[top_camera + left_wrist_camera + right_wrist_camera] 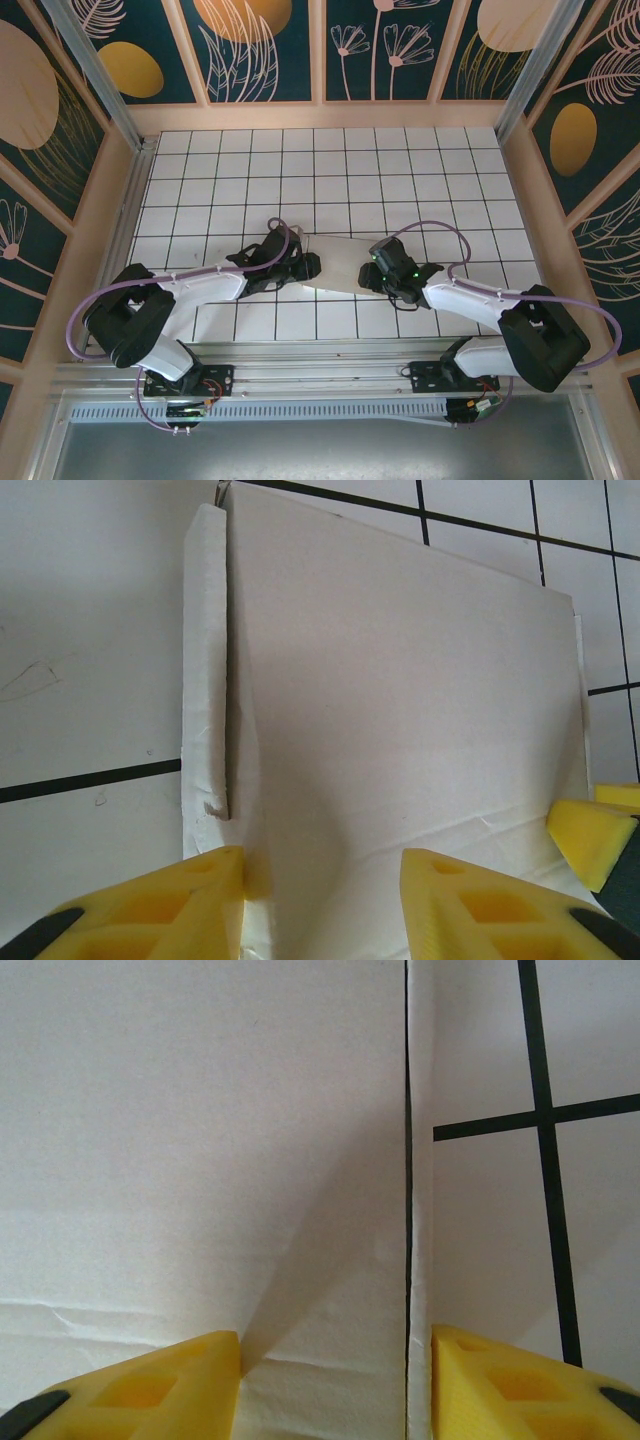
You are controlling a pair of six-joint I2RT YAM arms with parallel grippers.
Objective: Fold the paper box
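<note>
As paper box (343,264) lies flat, wrist shows flap (205,680).

Both arms reach inward from their bases at the near edge, elbows pushed outward and wrists held low. The left gripper (303,266) points right and the right gripper (373,268) points left, facing each other mid-table. The yellow fingers (180,905) of each gripper are spread partly apart.

A robot lab test cell — gridded tabletop (400,170), aluminium frame rails (100,75), leaf-patterned wall panels (260,50) around it.
</note>
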